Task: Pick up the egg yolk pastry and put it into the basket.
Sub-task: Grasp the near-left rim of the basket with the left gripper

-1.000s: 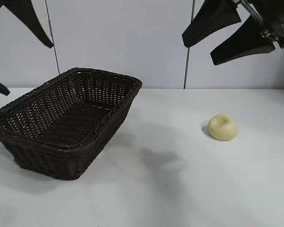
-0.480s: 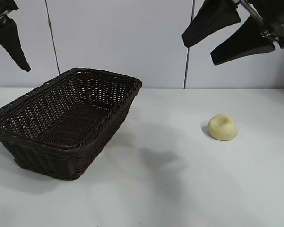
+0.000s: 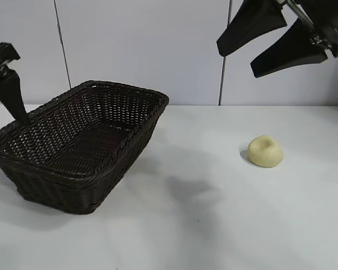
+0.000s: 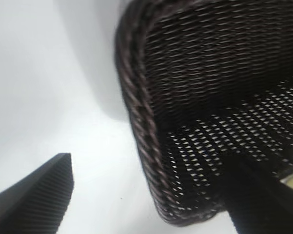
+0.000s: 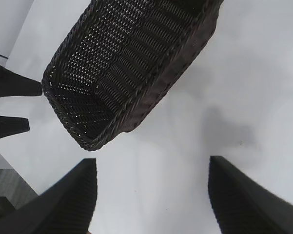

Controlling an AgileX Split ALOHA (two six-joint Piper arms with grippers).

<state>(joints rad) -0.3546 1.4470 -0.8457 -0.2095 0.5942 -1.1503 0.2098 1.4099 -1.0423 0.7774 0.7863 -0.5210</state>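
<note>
A plain pale wall with two vertical seams stands behind a white worktop [image 3: 213,225]. On it sits the basket [image 3: 79,149], dark brown wicker with a braided rim, toward the exterior view's left. The egg yolk pastry [image 3: 265,151] lies well apart from it on the bare surface at the right, upright, its dented top showing. The basket holds nothing.

The pastry has not yet been picked up, so the whole carry is still to do. The risks from here look like these. The left gripper [image 4: 151,200] hangs low at the basket's far left end, one finger outside the rim and one over the weave in its wrist view; if it goes lower it could catch the braided rim and push or tip the light basket, shifting the drop target. The pastry is soft and rounded, so a squeeze that is too hard would likely crush it, and an off-centre one could roll it away across the smooth worktop. The right gripper's wrist view does not take in the pastry at all, which may make the approach harder to judge.

The left gripper's fingers stand wide apart and hold nothing; whether a finger touches the rim cannot be told. The right gripper [image 3: 273,42] hangs high above the pastry, fingers apart, empty and touching nothing.
</note>
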